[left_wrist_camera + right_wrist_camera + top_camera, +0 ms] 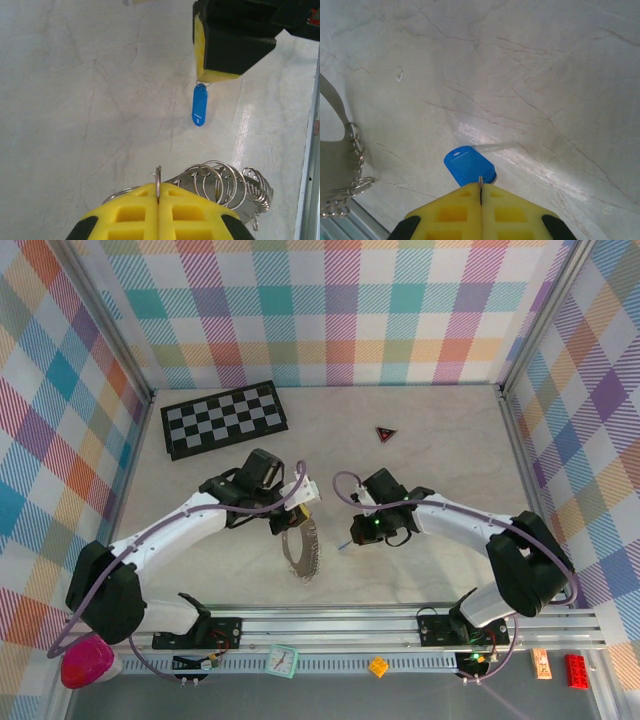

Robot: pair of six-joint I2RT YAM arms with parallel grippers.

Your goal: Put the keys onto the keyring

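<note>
Mid-task: left hand [158,192] clamped tight on the keyring [227,186] dangling at its tips, right hand [481,192] clamped tight on the blue key [468,167], held ahead of the left hand, clear of the ring; threading apparently not yet done.

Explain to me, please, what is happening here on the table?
The left gripper is shut on the keyring, pinching a thin wire loop at its edge. The right gripper is shut on the blue key, held at one end. The key is apart from the keyring, not yet threaded on.
</note>
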